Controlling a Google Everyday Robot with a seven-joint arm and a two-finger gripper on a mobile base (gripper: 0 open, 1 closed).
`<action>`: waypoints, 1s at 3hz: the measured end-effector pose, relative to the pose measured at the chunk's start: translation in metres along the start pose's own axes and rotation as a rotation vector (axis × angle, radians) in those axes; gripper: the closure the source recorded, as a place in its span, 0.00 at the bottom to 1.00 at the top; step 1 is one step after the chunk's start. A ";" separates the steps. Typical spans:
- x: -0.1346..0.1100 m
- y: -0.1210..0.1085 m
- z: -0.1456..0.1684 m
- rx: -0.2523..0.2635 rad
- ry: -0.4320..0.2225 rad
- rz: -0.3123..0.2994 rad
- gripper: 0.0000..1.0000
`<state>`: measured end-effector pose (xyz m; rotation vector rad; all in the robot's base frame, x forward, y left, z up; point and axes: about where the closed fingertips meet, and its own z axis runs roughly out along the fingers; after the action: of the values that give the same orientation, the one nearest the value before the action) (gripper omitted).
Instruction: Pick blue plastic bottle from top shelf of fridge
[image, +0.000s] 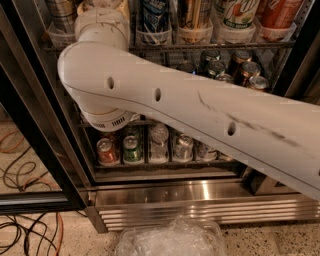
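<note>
Camera view looks into the open fridge (200, 199), at its ribbed steel base and its wire racks. A thick white arm (190, 110) crosses the whole picture from the lower right to the upper left. There it bends at a round joint (102, 117) and goes up in front of the top shelf (210, 46). The tool at its end is above the upper edge of the picture, so I cannot tell if it is spread, pressed together or pinching something.

On the top shelf stands a row of clear trays (152, 36), and only the lower parts of the drinks in them show: a dark blue can (154, 15), a golden can (192, 12), a green and white container (240, 12) and a red one (277, 12). The blue plastic bottle I cannot pick out. The last segment of the arm covers the left part of this shelf.

Under it, on the right, dark cans (240, 70) stand close together on a rack. On the lowest rack a red can (106, 151) stands just beside a green can (132, 149), then silver ones. Cables (20, 170) lie on the speckled floor at the left. Crumpled clear plastic (170, 240) lies in front of the base.
</note>
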<state>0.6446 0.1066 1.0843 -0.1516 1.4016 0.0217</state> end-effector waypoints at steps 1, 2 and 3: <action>-0.014 -0.003 -0.007 -0.004 -0.059 0.016 1.00; -0.022 -0.002 -0.013 -0.015 -0.091 0.022 1.00; -0.025 0.000 -0.017 -0.029 -0.102 0.030 1.00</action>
<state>0.6234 0.1068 1.1064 -0.1513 1.3016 0.0737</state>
